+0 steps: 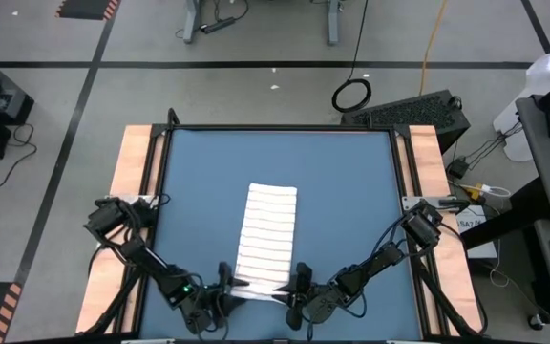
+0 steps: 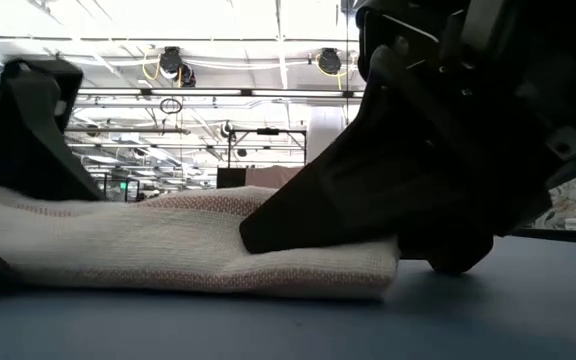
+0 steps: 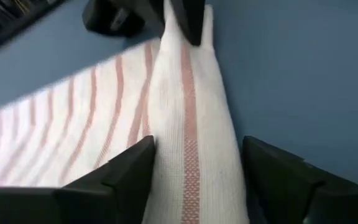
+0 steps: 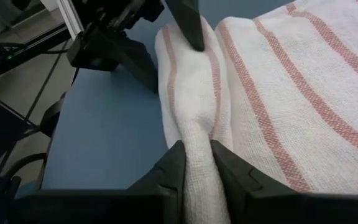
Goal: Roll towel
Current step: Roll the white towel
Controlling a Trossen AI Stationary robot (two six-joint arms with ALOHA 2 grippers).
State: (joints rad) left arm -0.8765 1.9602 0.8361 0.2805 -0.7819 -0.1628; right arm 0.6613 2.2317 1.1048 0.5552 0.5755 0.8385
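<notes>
White cloth crossed by narrow stripes, the towel (image 1: 267, 234), is seen from above lying lengthwise on the blue table (image 1: 351, 191), a little towards the near edge, with its near end turned into a short roll. The left gripper (image 1: 225, 287) is placed at one end of that roll and the right gripper (image 1: 299, 289) at the other, both arms being reached in from the near corners. In the low view, the rolled end of the towel (image 2: 188, 250) is shown resting on the tabletop, with a large dark gripper pressed onto it on one side and another dark gripper body set behind it on the other. In the left wrist view, the roll (image 3: 191, 143) is seen passing between the left gripper's (image 3: 194, 180) two fingers (image 3: 129, 174), which are spread apart on either side of it with the cloth filling most of the gap; reddish stripes are visible on the flat part beside the roll. In the right wrist view, the right gripper (image 4: 197, 165) is seen with its fingers (image 4: 169, 171) drawn together and clamped on a pinched ridge of the roll (image 4: 191, 87), the left gripper being visible at the roll's far end.
</notes>
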